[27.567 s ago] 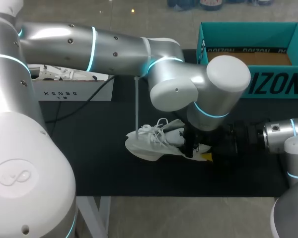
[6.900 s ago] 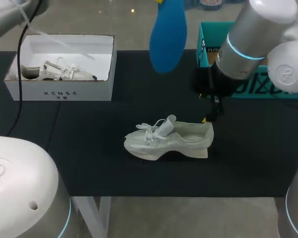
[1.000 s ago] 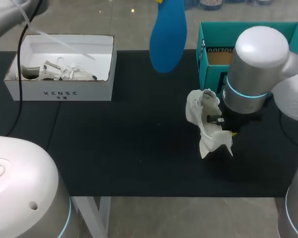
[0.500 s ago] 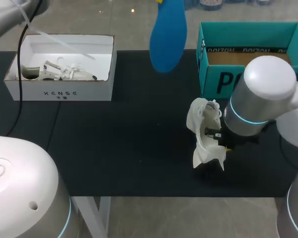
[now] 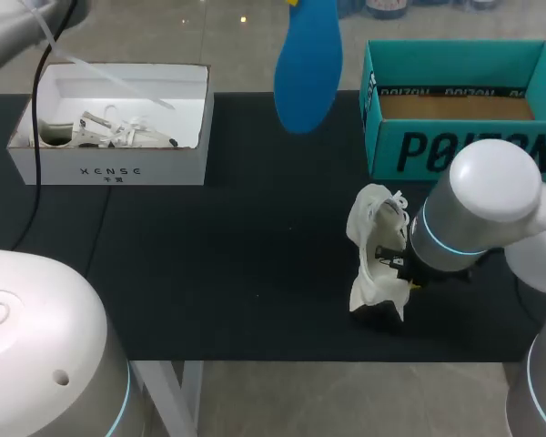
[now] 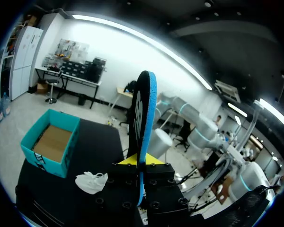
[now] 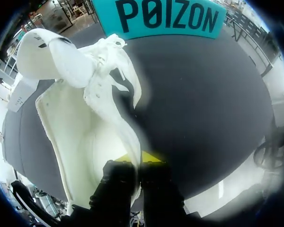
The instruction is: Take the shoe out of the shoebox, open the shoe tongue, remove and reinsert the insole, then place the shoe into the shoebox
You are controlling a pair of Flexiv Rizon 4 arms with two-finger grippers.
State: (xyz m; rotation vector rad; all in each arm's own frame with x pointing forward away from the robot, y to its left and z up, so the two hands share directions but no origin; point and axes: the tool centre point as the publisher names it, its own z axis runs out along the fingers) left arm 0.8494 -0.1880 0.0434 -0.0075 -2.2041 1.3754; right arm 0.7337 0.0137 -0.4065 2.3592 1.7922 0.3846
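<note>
My right gripper (image 5: 403,267) is shut on the side wall of the white shoe (image 5: 373,248), which is tipped up on end just above the black table in front of the teal shoebox (image 5: 455,100). In the right wrist view the yellow tips of my right gripper (image 7: 141,158) pinch the shoe's collar (image 7: 85,109), and its open inside faces the camera with the teal shoebox (image 7: 165,16) beyond. My left gripper (image 6: 141,161) is shut on the blue insole (image 6: 144,109), held upright high over the table. The insole (image 5: 307,64) hangs left of the box. The shoe (image 6: 91,182) and box (image 6: 49,149) lie far below.
A white open box (image 5: 114,164) holding another white shoe (image 5: 105,132) stands at the back left. A dark cable (image 5: 38,118) drops past its left end. The table's front edge runs close under the held shoe.
My right arm has swung toward the table's front, carrying the shoe slightly forward, away from the teal box. The left arm with the insole has risen high and moved sideways.
</note>
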